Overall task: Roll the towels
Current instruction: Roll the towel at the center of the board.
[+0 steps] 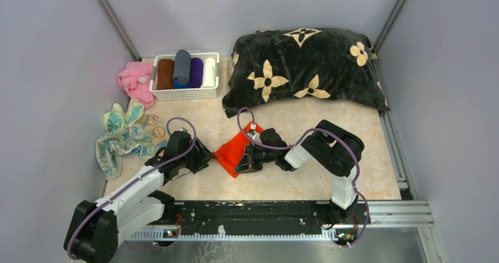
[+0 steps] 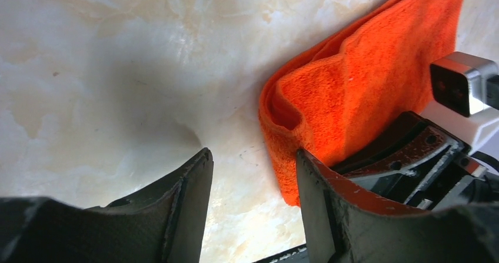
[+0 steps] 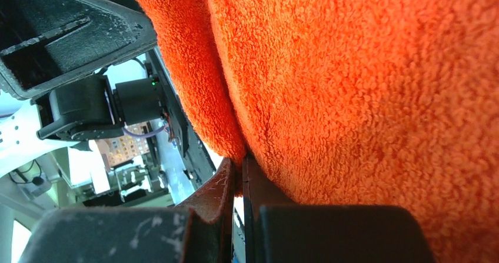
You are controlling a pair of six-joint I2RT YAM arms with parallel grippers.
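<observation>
Right jaws pinching orange towel (image 3: 353, 98), left jaws parted

Marbled table (image 1: 306, 180) bears cushion (image 1: 303, 69), basket (image 1: 185, 92), orange towel (image 1: 230, 150), patterned towels (image 1: 126, 135), pink cloth (image 1: 134, 79).

Top view looks down from six o'clock over the whole surface (image 1: 282, 183). Both wrist views sit very close; all three share the orange-red towel (image 1: 230, 151).

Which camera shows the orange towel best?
Top external: it shows most of the orange towel and its overall shape. Left wrist shows its folded edge and much of its top face; right wrist, just fuzzy orange cloth up close.
</observation>
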